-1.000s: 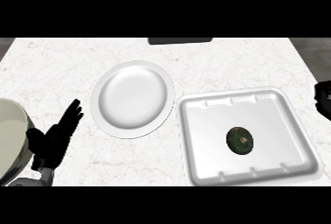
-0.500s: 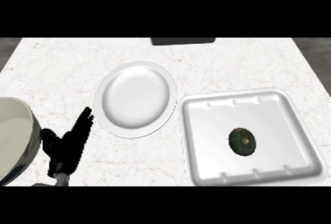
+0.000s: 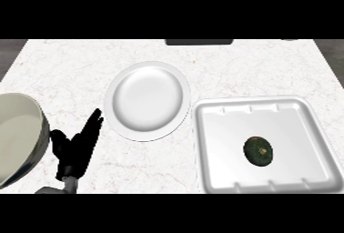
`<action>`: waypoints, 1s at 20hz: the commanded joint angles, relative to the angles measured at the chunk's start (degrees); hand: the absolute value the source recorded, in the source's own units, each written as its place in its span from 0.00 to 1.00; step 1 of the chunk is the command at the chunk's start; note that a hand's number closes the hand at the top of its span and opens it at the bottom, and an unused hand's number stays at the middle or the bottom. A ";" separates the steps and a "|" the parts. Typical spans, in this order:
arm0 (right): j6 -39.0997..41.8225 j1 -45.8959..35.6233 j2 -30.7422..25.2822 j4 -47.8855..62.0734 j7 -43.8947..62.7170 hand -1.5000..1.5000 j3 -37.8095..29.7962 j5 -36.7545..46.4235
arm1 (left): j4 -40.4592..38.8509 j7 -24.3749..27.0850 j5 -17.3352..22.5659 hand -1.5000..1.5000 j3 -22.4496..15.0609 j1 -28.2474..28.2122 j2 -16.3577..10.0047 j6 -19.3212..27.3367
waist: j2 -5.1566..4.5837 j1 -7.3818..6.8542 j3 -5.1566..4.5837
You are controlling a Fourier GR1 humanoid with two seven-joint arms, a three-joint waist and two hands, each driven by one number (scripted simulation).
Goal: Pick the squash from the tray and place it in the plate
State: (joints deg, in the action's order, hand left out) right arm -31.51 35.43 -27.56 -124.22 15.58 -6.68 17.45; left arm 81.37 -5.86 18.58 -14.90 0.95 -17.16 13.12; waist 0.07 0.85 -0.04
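Squash still in the tray, and the only hand showing is on the wrong side of the plate

The dark green squash [image 3: 259,150] lies alone a little right of centre in the white tray [image 3: 202,150], on the right side of the counter [image 3: 80,63]. Its long axis runs roughly away from the robot with a slight tilt, and I can't tell which end is the stem. The left hand [image 3: 76,146] stands at the lower left with fingers straight and together, slanting up toward the white plate [image 3: 149,100], holding nothing. A pale round dish [image 3: 17,136] sits just beside it. From that hand the squash is well off to the right, with the plate's lower edge between them. The right hand is out of view, though the tray sits on its side, so I'd expect that arm to have the shorter reach. The plate lies just left of the tray.
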 commanded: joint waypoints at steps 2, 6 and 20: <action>8.67 2.49 -6.46 -8.61 17.05 0.00 1.81 6.48 | -1.96 -1.09 -0.70 0.50 -2.03 -0.14 1.84 -0.52 | -0.56 -1.24 -0.25; 13.33 -0.84 -6.75 -11.46 30.29 0.00 5.73 13.69 | 2.18 -5.23 -0.85 0.50 -2.25 -1.01 0.60 -0.04 | -0.40 -2.14 -0.10; 25.47 -28.74 5.66 4.23 48.92 0.00 21.18 27.03 | 0.99 -4.39 -2.01 0.50 0.44 -1.03 2.38 -2.02 | -0.12 -1.23 0.03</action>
State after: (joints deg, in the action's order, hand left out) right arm -10.74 11.85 -24.61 -123.09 59.68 14.51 45.31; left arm 82.60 -9.01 16.50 -14.97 0.96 -14.92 12.07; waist 0.08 -0.79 0.16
